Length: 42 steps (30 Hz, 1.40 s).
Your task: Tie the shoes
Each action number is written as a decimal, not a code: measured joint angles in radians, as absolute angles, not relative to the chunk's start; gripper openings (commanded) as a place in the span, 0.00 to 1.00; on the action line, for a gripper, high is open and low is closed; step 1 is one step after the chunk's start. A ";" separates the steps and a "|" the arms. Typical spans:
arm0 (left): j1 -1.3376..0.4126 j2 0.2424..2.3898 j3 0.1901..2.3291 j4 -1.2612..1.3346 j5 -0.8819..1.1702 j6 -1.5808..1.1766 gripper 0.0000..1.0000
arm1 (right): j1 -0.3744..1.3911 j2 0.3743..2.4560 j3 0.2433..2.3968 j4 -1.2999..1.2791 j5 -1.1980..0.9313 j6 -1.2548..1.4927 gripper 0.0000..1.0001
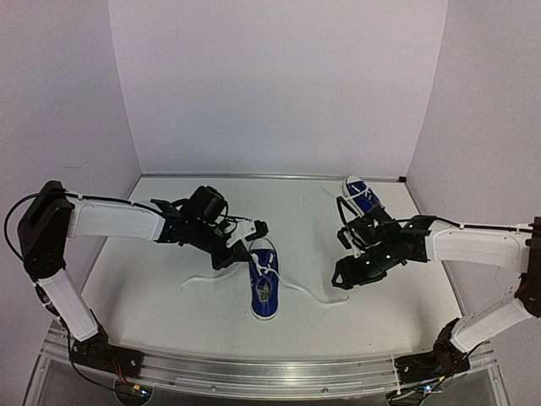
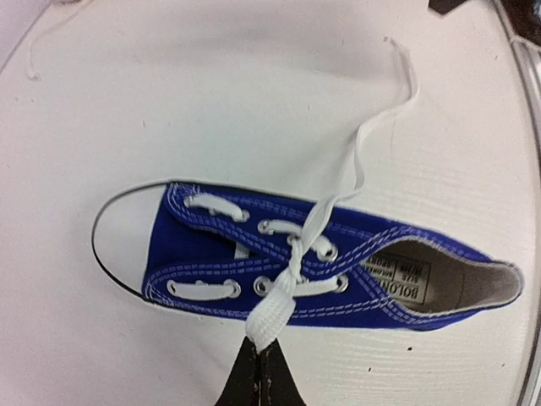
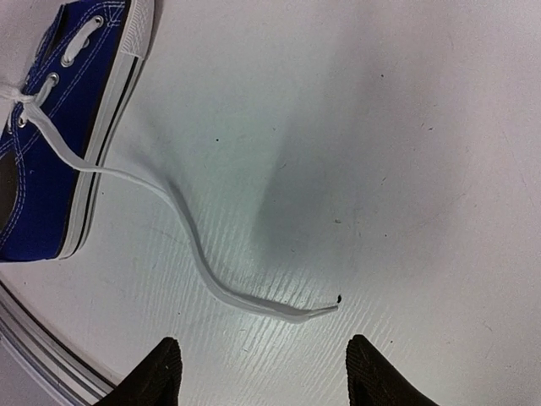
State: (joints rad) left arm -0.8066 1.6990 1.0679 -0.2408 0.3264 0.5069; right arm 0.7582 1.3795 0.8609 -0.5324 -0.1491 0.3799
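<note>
Middle shoe (image 1: 265,292), toe to back wall (image 1: 279,85) (left hand (image 2: 258,351) pinching lace (image 2: 283,292))

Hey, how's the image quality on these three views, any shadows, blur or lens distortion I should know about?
Top external: soft, even light, only faint shadows under the arms. Left wrist: fisheye curves the table edge at right, and the shoe looks mildly soft. Right wrist: a grey shadow crosses the table's middle; the lace is crisp, while the right gripper shows dark, featureless fingertips.
</note>
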 measured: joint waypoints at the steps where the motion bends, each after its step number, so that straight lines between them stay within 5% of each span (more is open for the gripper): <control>1: -0.807 1.682 1.065 -0.222 0.341 0.497 0.00 | 0.758 1.382 0.856 -0.526 -0.157 0.380 0.60; 30: -0.832 1.677 1.049 -0.128 0.420 0.463 0.00 | 0.764 1.618 0.845 -0.527 -0.191 0.358 0.63; 35: -0.833 1.677 1.049 -0.128 0.420 0.463 0.00 | 0.775 1.647 0.868 -0.524 -0.182 0.349 0.55; 42: -0.833 1.677 1.049 -0.128 0.419 0.463 0.00 | 0.797 1.709 0.921 -0.488 -0.139 0.338 0.30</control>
State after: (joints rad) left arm -0.8333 1.6772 1.0492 -0.1276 0.4194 0.4625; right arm 0.7967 1.7086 0.9212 -0.4879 -0.1387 0.3380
